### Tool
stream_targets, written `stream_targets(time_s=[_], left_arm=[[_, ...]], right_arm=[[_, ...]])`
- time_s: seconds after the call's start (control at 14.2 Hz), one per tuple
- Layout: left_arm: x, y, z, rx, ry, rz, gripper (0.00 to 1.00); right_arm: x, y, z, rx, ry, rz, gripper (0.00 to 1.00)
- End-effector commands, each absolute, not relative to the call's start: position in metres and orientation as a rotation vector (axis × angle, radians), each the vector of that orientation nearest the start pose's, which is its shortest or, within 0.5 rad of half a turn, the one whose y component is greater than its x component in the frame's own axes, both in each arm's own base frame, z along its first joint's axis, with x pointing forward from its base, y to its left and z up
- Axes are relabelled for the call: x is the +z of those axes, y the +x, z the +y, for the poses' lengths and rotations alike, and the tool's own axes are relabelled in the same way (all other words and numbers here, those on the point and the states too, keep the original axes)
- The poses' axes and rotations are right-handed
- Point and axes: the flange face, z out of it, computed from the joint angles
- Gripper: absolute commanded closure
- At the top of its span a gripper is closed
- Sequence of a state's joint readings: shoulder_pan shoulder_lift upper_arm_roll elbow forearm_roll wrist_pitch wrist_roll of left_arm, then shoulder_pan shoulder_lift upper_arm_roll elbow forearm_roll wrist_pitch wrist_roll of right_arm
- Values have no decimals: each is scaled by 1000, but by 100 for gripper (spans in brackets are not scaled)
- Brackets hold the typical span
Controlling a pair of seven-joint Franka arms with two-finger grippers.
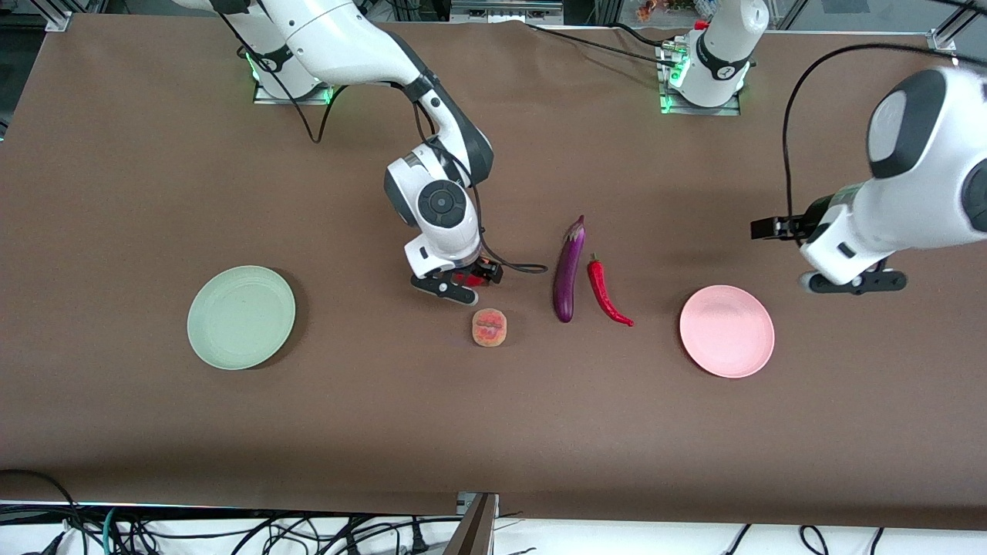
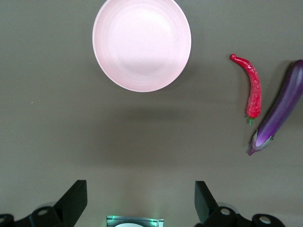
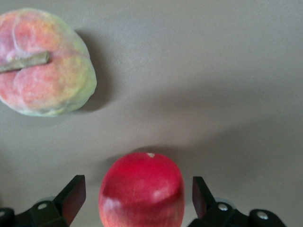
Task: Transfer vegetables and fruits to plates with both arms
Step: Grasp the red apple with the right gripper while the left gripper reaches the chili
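Right now the pomegranate (image 3: 141,190) is sitting on the table (image 1: 116,193) near the middle, mostly hidden under the right gripper (image 1: 456,284) in the front view; only a bit of red is showing there. In the right wrist view it's lying between the two spread fingers (image 3: 71,196), w/ a gap on each side, so the jaws are standing open around it, not squeezing.

The peach (image 1: 490,327) is lying just beside the pomegranate, a little nearer the front camera, apart from it and not touching the gripper.

The eggplant (image 1: 568,270) is lying lengthwise toward the left arm's end from the peach, stem end farther from the front camera. The chili pepper (image 1: 607,295) is lying just beside it, roughly parallel, stem also pointing away from the camera, on the side toward the pink plate (image 1: 726,331). The two veg aren't touching as far as I can tell.

The pink plate is sitting toward the left arm's end; nothing's on it. The pale green plate (image 1: 241,317) is sitting toward the right arm's end, well apart from the fruit, also bare.

The left gripper (image 1: 852,282) is hovering over bare table near the pink plate, fingers (image 2: 75,200) spread wide, holding nothing.
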State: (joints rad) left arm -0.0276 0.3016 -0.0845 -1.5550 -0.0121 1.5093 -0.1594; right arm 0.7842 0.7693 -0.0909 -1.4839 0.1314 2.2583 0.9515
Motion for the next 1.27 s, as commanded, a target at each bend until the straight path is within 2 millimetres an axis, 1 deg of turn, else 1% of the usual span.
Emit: stream_targets(time_s=[0.0,0.07,0.28,0.35,0.49,0.63,0.71,0.78,0.85,0.92,1.06,1.13,1.2], left_arm=[[424,616,-90,601,-3138,-67,0],[415,618,-97,627,-3159,-64,0],[387,619,-132,693,-3212,-28,0],[382,618,-144,709,-3225,-10,0],[368,620,-167,692,-3250,19,0],[355,618,-178,714,-3243,38,0],[351,620,-180,707,-3246,55,0],[339,622,-183,705,-3250,65,0],[328,620,-196,722,-3255,82,0],[314,618,-205,748,-3249,94,0],[288,624,-208,725,-3258,79,0],[280,628,-209,697,-3267,73,0],[276,628,-215,673,-3274,89,0]], right_arm=[[221,538,480,29,-3060,493,0],[220,533,485,29,-3067,461,0],[217,529,487,26,-3089,392,0],[215,528,487,32,-3096,371,0],[213,529,486,35,-3105,341,0],[206,528,484,44,-3116,322,0],[204,528,484,45,-3118,312,0],[204,528,484,41,-3123,294,0],[204,527,484,40,-3126,289,2],[203,528,484,36,-3129,280,15],[204,529,483,35,-3131,248,46],[205,530,482,34,-3131,243,53],[208,533,479,34,-3130,245,53]])
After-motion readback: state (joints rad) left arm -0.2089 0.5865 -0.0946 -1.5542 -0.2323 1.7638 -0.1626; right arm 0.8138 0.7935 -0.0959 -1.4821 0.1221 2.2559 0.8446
